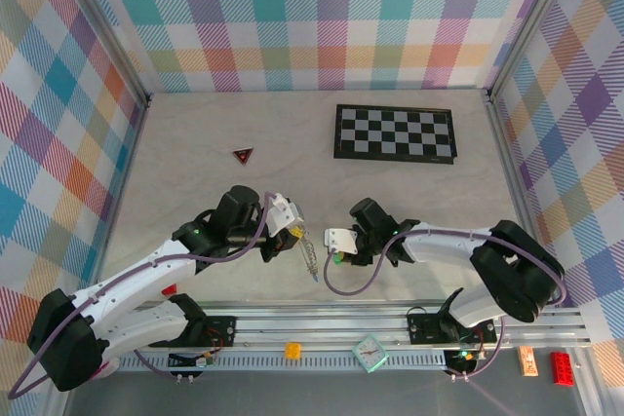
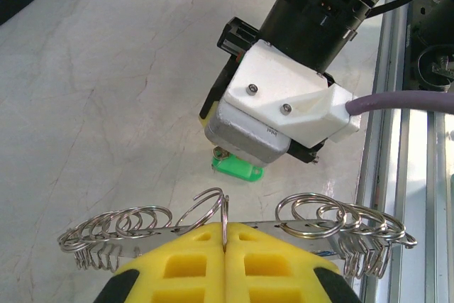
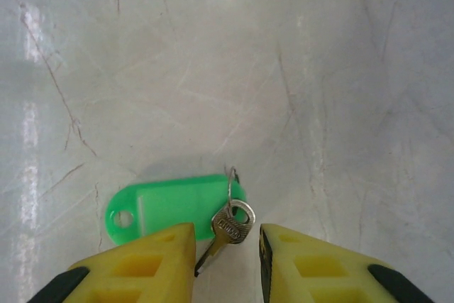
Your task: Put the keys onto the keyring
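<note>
The keyring (image 2: 323,219) is a grey metal strip hung with several silvery split rings; in the top view it dangles as a short chain (image 1: 310,256). My left gripper (image 2: 225,238) (image 1: 291,232) is shut on one upright ring of it, holding it well above the table. A key lies on the table: a small silver key (image 3: 231,223) on a mint-green tag (image 3: 174,206) (image 2: 237,169) (image 1: 337,260). My right gripper (image 3: 227,239) (image 1: 338,246) hovers right over it, open, with the key's head between the yellow fingertips and a gap on both sides.
A checkerboard (image 1: 395,133) lies at the back right and a dark red triangle (image 1: 243,154) at the back left. The metal rail (image 1: 390,323) runs along the near edge, with a small clock (image 1: 370,353) and a red brick (image 1: 563,367) beyond it.
</note>
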{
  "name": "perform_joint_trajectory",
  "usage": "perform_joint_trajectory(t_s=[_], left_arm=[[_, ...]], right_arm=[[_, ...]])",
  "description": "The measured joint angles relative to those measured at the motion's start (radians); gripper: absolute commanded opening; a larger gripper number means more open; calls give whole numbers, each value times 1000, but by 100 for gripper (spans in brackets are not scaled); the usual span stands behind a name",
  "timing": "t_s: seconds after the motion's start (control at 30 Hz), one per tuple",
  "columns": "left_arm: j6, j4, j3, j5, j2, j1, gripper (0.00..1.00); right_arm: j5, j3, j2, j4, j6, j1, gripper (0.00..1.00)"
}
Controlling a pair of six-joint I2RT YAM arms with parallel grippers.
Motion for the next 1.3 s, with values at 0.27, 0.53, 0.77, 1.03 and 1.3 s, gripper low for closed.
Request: perform_joint_trajectory(t_s=[0.27,0.53,0.77,1.03,1.3], left_arm=[[0,0,0,-4,0,0,0],[0,0,0,-3,0,0,0],[0,0,0,-3,0,0,0],[0,0,0,-3,0,0,0],[0,0,0,-3,0,0,0]], right_arm=[[-11,35,5,-18,-27,0,24],[-37,82,41,-57,-44,0,23],[-42,94,69,-90,-57,0,18],[-42,110,82,-98,-57,0,13],[-42,121,87,-99,-56,0,0]])
